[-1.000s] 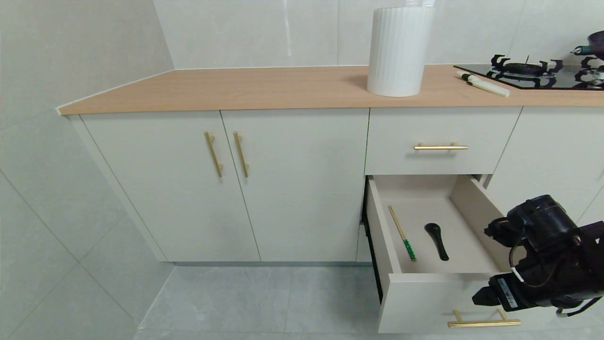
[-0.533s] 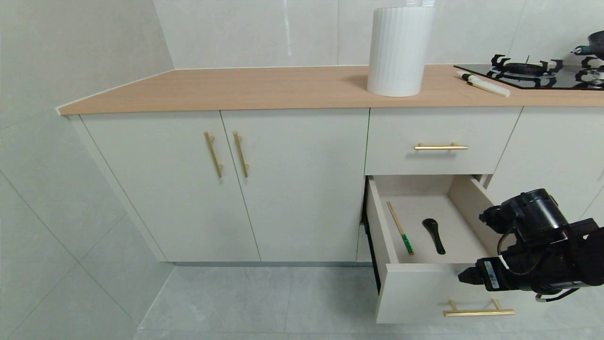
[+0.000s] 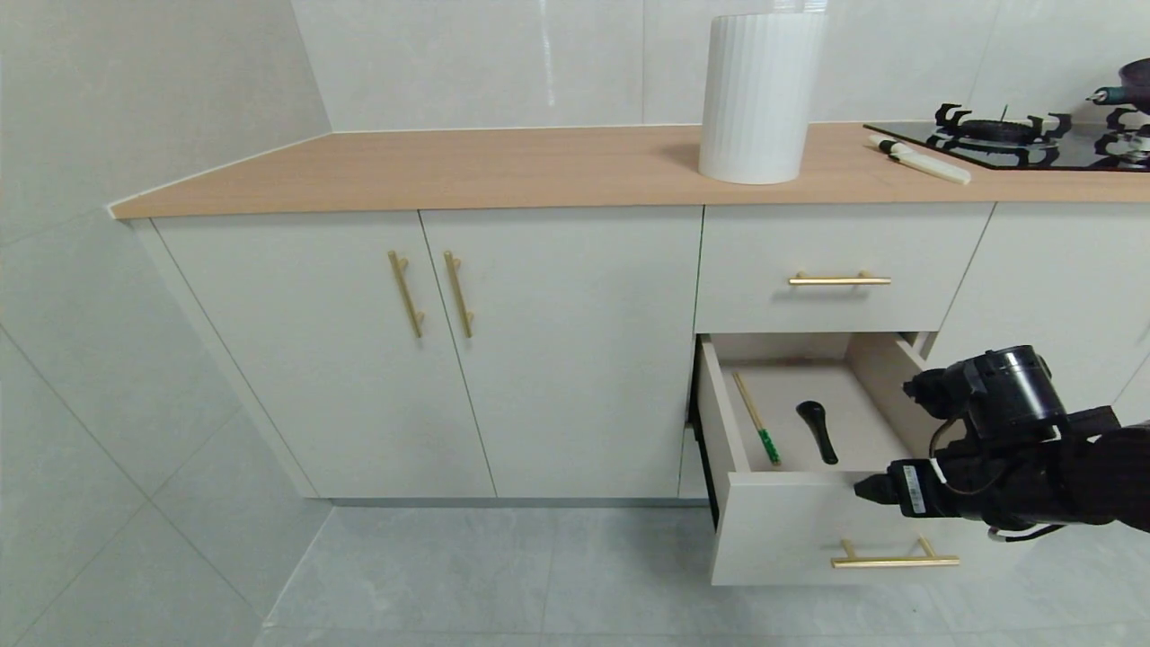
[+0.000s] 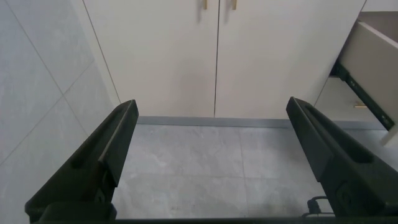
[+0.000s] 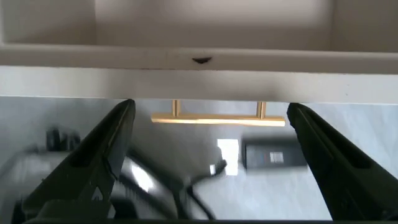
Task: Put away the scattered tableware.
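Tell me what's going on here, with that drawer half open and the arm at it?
The robot's right hand, open, is at the front of the lower drawer. The drawer has slid partway in over the last second, so it looks like it is being pushed shut. Chopsticks and a black spoon already lie inside. The left hand is open, low over the floor before the cabinet doors.

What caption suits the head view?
Right end effector at front of open drawer; chopsticks and black spoon lie inside.
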You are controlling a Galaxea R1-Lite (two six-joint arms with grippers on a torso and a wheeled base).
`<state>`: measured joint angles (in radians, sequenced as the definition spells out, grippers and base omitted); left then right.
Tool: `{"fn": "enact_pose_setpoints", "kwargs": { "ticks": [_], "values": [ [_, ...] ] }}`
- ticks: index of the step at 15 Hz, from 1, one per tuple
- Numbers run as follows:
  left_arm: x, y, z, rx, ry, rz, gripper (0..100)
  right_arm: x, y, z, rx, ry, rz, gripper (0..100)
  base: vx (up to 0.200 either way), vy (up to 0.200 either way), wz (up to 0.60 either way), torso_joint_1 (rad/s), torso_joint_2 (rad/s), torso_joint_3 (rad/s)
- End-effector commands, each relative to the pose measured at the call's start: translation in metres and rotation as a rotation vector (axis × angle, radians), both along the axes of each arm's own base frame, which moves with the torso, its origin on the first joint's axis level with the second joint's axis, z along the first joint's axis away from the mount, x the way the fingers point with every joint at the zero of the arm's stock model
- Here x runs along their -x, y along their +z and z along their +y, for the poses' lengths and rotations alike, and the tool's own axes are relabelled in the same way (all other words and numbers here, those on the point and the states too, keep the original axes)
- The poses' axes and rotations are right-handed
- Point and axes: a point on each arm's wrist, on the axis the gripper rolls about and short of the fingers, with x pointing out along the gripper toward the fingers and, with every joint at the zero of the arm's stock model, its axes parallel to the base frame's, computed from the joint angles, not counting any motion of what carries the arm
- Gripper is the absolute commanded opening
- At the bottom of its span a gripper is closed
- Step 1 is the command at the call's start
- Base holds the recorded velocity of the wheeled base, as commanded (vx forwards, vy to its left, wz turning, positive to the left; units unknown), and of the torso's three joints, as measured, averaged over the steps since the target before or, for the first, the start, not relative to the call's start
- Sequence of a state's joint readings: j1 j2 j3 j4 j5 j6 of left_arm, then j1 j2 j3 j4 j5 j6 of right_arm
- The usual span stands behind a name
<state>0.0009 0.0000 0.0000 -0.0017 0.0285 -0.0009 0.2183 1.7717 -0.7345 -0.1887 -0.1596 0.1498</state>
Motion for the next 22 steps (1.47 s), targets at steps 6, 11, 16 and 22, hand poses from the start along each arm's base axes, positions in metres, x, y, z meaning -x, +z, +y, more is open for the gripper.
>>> {"fn": "enact_pose_setpoints", "kwargs": {
  "ticks": [6, 11, 16, 22],
  "values": [
    [0.000, 0.000, 0.000, 0.001, 0.001, 0.000, 100, -0.073, -0.016, -0.007, 0.024, -0.022, -0.038, 100, 0.000, 0.000, 0.00, 0.000, 0.00, 0.000],
    [0.000, 0.000, 0.000, 0.001, 0.001, 0.002, 100, -0.120, -0.015, -0.006, 0.015, -0.035, -0.118, 100, 0.000, 0.000, 0.00, 0.000, 0.00, 0.000],
    [0.000, 0.000, 0.000, 0.001, 0.001, 0.002, 100, -0.154, -0.021, -0.004, 0.014, -0.043, -0.166, 100, 0.000, 0.000, 0.00, 0.000, 0.00, 0.000],
    [0.000, 0.000, 0.000, 0.001, 0.001, 0.000, 100, -0.174, -0.036, -0.005, -0.001, -0.062, -0.229, 100, 0.000, 0.000, 0.00, 0.000, 0.00, 0.000]
  ]
}}
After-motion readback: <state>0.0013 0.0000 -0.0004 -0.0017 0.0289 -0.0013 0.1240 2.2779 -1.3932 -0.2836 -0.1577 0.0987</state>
